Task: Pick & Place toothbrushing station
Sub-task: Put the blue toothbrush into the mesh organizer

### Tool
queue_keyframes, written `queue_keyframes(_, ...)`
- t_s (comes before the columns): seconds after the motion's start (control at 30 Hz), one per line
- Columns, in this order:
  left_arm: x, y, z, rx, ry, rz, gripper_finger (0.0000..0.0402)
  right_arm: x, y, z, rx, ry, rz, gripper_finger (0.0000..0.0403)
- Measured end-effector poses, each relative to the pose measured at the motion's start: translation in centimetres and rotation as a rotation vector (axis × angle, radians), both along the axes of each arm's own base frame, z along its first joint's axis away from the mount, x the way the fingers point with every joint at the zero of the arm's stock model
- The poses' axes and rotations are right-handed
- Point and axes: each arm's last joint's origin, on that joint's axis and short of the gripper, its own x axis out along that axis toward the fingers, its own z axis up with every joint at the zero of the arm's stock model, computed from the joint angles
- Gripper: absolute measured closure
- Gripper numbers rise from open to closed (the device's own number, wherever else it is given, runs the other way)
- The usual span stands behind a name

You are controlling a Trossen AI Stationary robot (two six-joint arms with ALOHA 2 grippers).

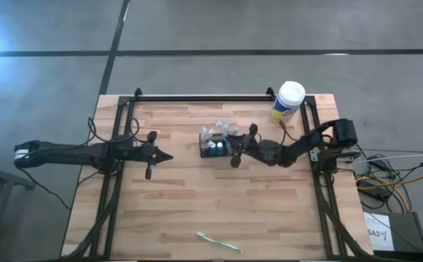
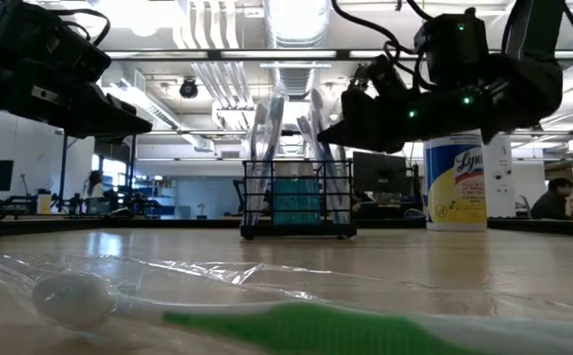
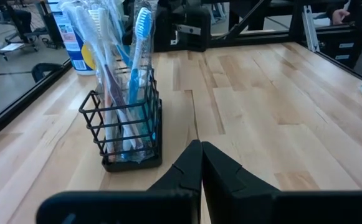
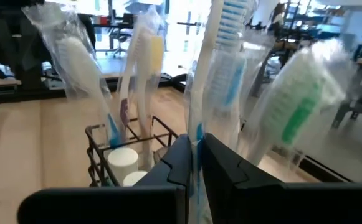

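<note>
The toothbrushing station (image 1: 212, 148), a small black wire caddy (image 2: 299, 202), stands on its base at the table's middle and holds several plastic-wrapped toothbrushes (image 3: 115, 74) upright. My right gripper (image 4: 196, 155) reaches in level from the table's right, just beside the caddy (image 4: 121, 152), and is shut on a wrapped toothbrush with a blue-and-white head (image 4: 230, 25). My left gripper (image 3: 200, 155) hovers shut to the left of the caddy (image 3: 128, 134), apart from it, with nothing held. My right gripper pinches the wrapped toothbrush by its handle (image 4: 197, 134) between its two fingers, below the head. The fingers come level from the table's right and lie across the brush. The brush stands nearly upright, head up. My fingers hide its lower end.
A yellow canister with a white lid (image 1: 287, 102) stands at the far right corner. One green wrapped toothbrush (image 1: 218, 241) lies flat near the table's front edge. Black rails (image 1: 204, 97) run along the table's far side and both ends.
</note>
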Motion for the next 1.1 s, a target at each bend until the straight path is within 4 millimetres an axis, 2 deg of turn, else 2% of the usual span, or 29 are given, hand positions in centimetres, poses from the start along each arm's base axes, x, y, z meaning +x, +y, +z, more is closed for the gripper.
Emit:
queue_keyframes(0.27,0.0,0.0,0.0,-0.001,0.001,0.0,0.0394,0.0,1.4,-1.6,-0.022,0.016,-0.004,0.0384)
queue_keyframes(0.5,0.0,0.0,0.0,-0.006,0.001,0.001,0.0394,-0.6,1.4,-2.4,0.021,0.041,0.009,0.0366)
queue_keyframes(0.67,0.0,0.0,0.0,-0.008,0.0,0.001,0.0394,-0.8,1.4,-2.7,0.037,0.061,0.013,0.0367)
queue_keyframes(0.9,0.0,0.0,0.0,-0.008,0.0,0.001,0.0394,-0.9,1.4,-2.6,0.046,0.058,0.015,0.0364)
queue_keyframes(1.1,0.0,0.0,0.0,-0.008,0.0,0.001,0.0394,-1.1,1.6,-1.7,0.046,0.047,0.031,0.0333)
